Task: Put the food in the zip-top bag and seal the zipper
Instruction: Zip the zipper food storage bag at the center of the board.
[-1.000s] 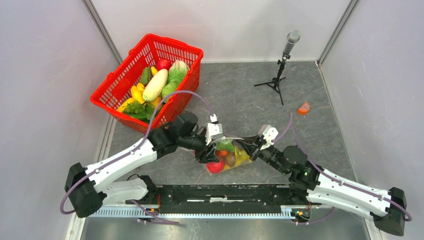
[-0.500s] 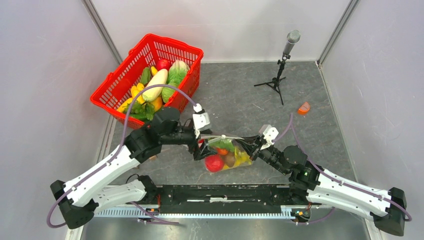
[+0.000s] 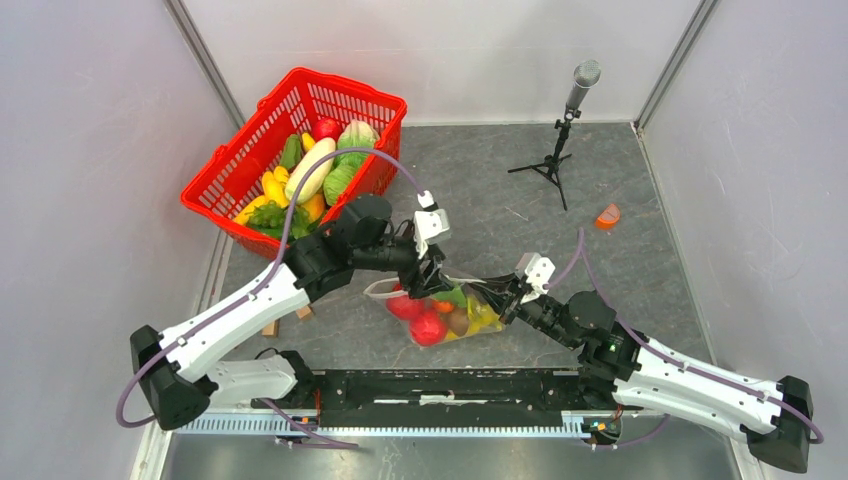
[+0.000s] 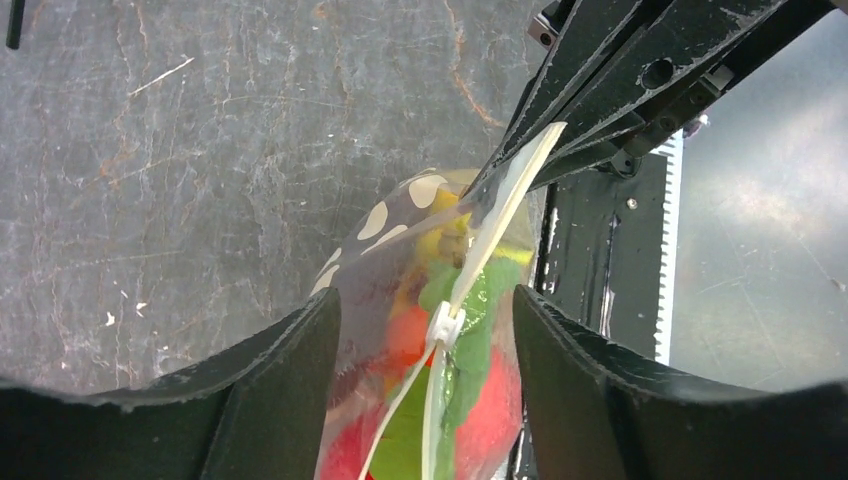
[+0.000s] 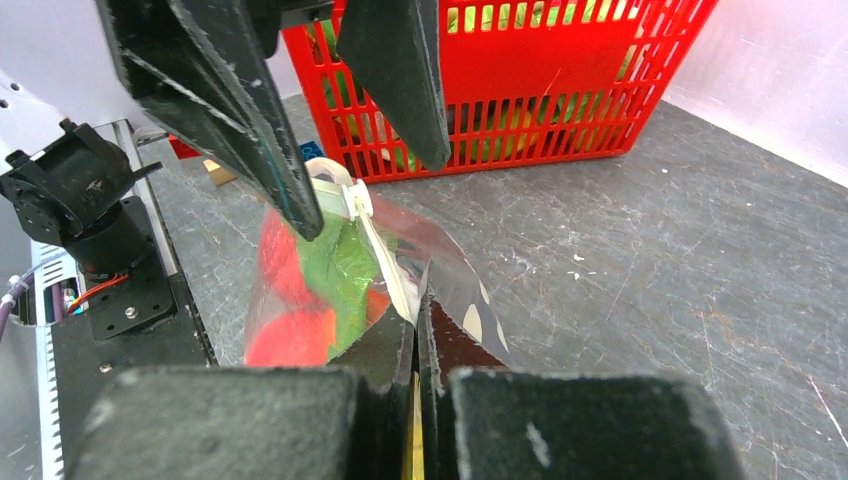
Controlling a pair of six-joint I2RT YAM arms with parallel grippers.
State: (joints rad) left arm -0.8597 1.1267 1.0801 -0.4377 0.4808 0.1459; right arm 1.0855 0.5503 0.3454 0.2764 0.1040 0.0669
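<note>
The left tool is open, with one finger on each side of the zip-top bag. Since half a second ago it has moved right along the bag's top, toward the right tool, which is pinched tight on the end of the zipper. The bag stretches between both tools near the front of the counter, with red, green and yellow food inside. Only the wrist views show the small white slider on the zipper.
</note>
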